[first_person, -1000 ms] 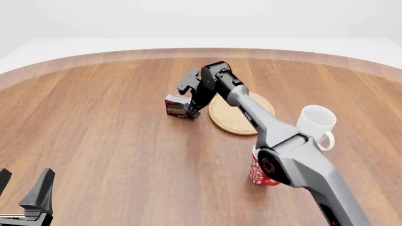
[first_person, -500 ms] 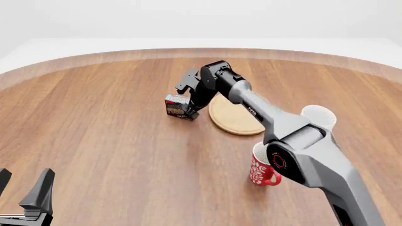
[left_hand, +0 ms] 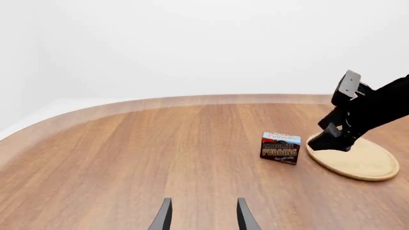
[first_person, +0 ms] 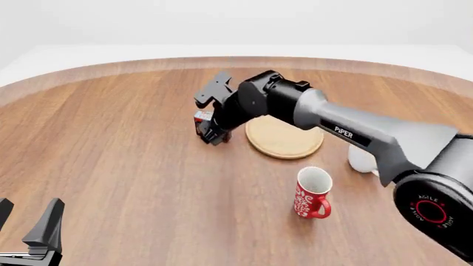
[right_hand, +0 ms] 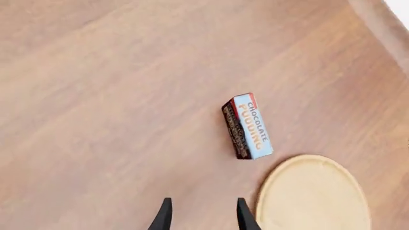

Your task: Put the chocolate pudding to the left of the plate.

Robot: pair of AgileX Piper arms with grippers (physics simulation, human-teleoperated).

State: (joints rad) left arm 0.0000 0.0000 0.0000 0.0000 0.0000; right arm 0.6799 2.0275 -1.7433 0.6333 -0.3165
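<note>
While my right end effector (first_person: 209, 113) hangs above the desk (first_person: 126, 160) with its fingers (right_hand: 164, 216) apart and nothing between them, the chocolate pudding (first_person: 202, 123) stands upright on the wood just to the left of the plate (first_person: 284, 138), close beside its rim — whether they touch, I cannot tell. From my right wrist, the box (right_hand: 248, 126) lies ahead of and below the fingertips, well clear of them, with the plate (right_hand: 314, 193) next to it. My left end effector (first_person: 30, 233) sits low at the near edge, far from the plate, fingers (left_hand: 164, 216) spread and empty. A red mug (first_person: 311, 193) stands nearer to me than the plate — a white mug (first_person: 360, 159) lies to the plate's right, mostly hidden behind my right arm.
</note>
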